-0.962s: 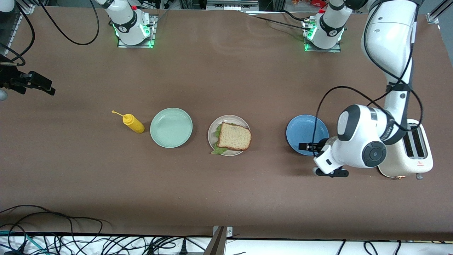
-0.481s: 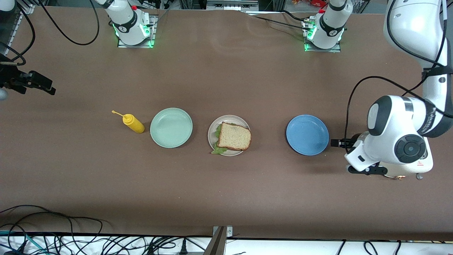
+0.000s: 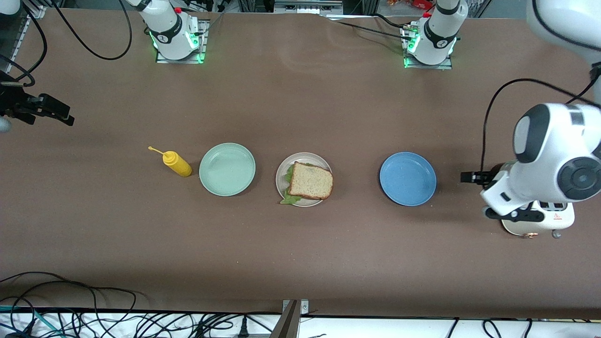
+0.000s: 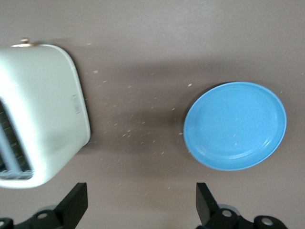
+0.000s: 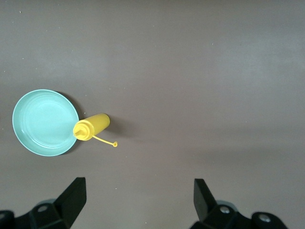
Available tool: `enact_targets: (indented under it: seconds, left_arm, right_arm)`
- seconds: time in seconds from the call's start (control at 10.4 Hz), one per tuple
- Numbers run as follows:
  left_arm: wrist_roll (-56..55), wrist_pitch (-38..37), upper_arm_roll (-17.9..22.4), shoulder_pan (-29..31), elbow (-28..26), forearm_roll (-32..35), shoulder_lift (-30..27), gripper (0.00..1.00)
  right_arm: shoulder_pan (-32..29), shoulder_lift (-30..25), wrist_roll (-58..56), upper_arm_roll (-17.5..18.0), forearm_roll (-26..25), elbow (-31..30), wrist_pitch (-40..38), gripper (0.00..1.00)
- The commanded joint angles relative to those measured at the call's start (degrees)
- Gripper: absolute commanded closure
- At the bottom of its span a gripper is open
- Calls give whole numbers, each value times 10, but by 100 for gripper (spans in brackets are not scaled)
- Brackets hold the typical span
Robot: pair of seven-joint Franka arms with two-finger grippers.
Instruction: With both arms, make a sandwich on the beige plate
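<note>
The sandwich (image 3: 310,181) lies on the beige plate (image 3: 303,156) at mid-table: a tan bread slice on top, with green lettuce (image 3: 289,199) sticking out at the plate's edge. What is under the lettuce is hidden. My left gripper (image 3: 469,177) (image 4: 141,191) hangs open and empty over bare table, between the blue plate and the toaster. Over the right arm's end of the table my right gripper (image 3: 60,114) (image 5: 139,188) is also open and empty, well away from the sandwich.
A blue plate (image 3: 407,178) (image 4: 236,125) sits toward the left arm's end and a mint-green plate (image 3: 227,169) (image 5: 45,122) toward the right arm's end. A yellow squeeze bottle (image 3: 177,163) (image 5: 93,126) lies beside the mint plate. A white toaster (image 3: 540,226) (image 4: 43,109) stands under the left arm.
The left arm has swung away from the blue plate toward its own end of the table, its gripper still open. The right arm has not moved.
</note>
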Motion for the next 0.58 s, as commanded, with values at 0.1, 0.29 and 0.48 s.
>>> enact_targets:
  seconds: [0.1, 0.29, 0.48]
  left_arm:
    - [17, 5, -4, 7, -146, 28, -151, 0]
    - [14, -3, -1, 5, -197, -5, -226, 0]
    - [15, -37, 30, -8, -192, -42, -259, 0]
  right_arm:
    - [-2, -1, -1, 1, -7, 9, -14, 0]
    - [-2, -1, -1, 1, -7, 9, -14, 0]
    - [-2, -1, -6, 0, -6, 9, -14, 0]
